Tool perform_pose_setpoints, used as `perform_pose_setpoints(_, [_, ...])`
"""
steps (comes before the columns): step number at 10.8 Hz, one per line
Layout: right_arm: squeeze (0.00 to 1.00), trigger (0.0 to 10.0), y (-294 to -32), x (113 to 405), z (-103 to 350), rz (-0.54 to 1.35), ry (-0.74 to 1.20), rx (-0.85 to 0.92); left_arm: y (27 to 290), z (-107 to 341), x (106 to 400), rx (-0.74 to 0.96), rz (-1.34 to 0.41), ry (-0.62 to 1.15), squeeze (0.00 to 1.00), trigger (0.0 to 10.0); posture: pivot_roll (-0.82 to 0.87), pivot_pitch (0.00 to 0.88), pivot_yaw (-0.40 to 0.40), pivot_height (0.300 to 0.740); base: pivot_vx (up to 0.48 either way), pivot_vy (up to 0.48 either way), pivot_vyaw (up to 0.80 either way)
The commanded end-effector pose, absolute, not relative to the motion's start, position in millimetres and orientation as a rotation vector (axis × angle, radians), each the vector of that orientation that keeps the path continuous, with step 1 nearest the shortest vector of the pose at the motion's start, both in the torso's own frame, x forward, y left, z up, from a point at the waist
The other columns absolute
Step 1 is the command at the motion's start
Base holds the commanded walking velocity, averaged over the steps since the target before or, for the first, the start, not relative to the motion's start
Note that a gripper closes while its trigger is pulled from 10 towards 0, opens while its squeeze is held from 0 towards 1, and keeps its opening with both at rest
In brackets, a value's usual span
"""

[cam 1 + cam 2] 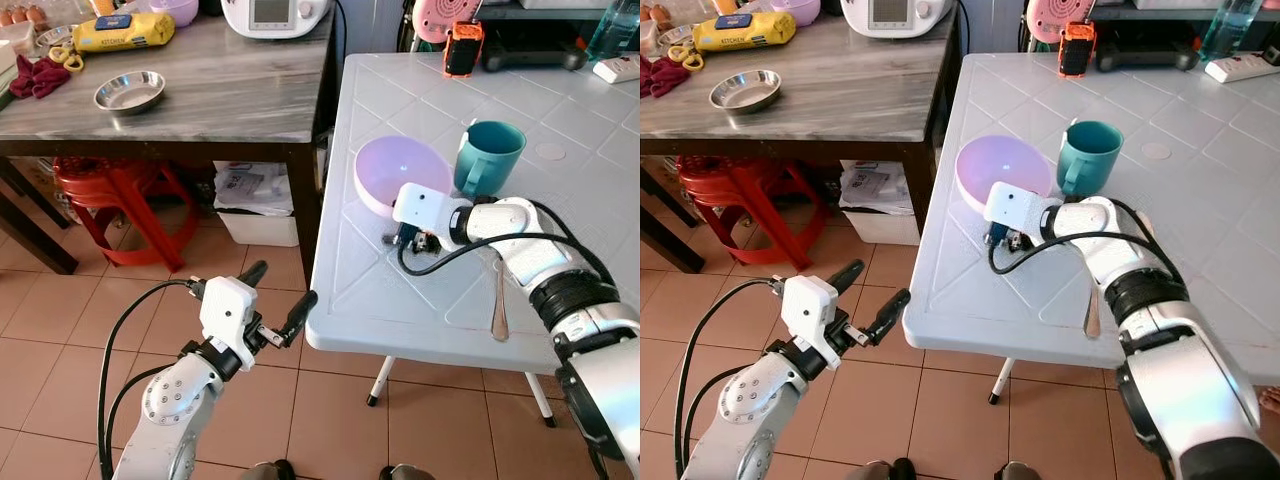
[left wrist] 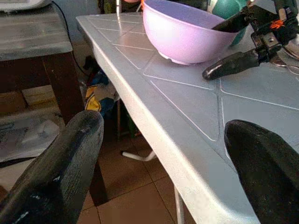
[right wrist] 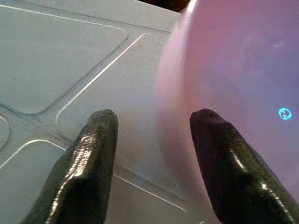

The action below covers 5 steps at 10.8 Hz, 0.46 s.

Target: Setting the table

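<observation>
On the white table stand one empty bowl and one mug; right gripper straddles the bowl's rim, fingers apart; left gripper is released.

Bowl left of mug, spoon seemingly nearer.

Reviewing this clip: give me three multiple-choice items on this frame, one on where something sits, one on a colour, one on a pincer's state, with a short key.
1. Where does the spoon lie?
A. inside the bowl
B. on the white table, near its front edge
C. on the wooden table

2. What colour is the mug beside the bowl?
A. teal
B. red
C. yellow

3. How does the right pincer stand?
A. shut on the spoon
B. shut and empty
C. open, one finger on either side of the bowl's rim

Key: 1 B, it rests on the white table by the right arm. 2 A, the mug is teal. 3 C, the right wrist view shows a finger inside the bowl.
</observation>
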State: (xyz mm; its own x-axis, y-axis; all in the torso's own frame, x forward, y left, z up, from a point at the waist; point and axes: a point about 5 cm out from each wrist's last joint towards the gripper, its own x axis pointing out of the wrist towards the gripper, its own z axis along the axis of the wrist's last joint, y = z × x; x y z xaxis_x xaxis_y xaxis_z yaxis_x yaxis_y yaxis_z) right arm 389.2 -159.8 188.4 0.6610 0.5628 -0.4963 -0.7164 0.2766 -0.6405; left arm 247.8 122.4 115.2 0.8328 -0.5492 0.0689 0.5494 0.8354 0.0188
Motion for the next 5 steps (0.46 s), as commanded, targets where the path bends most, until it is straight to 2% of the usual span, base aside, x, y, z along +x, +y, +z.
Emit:
perform_pose_setpoints(1, [0.0,0.0,-158.4,390.7,194.7,0.876,0.17,-0.985,122.7,115.3,246.4,0.013,-0.581,-0.064,0.0,10.0,-0.03,0.167,0.081,0.74,0.0,0.0,0.0])
perform_pose_setpoints(5, [0.0,0.0,-157.8,390.7,195.3,0.891,0.159,-0.997,122.0,114.2,248.2,0.027,-0.572,-0.051,0.0,10.0,-0.02,0.158,0.083,0.74,0.0,0.0,0.0])
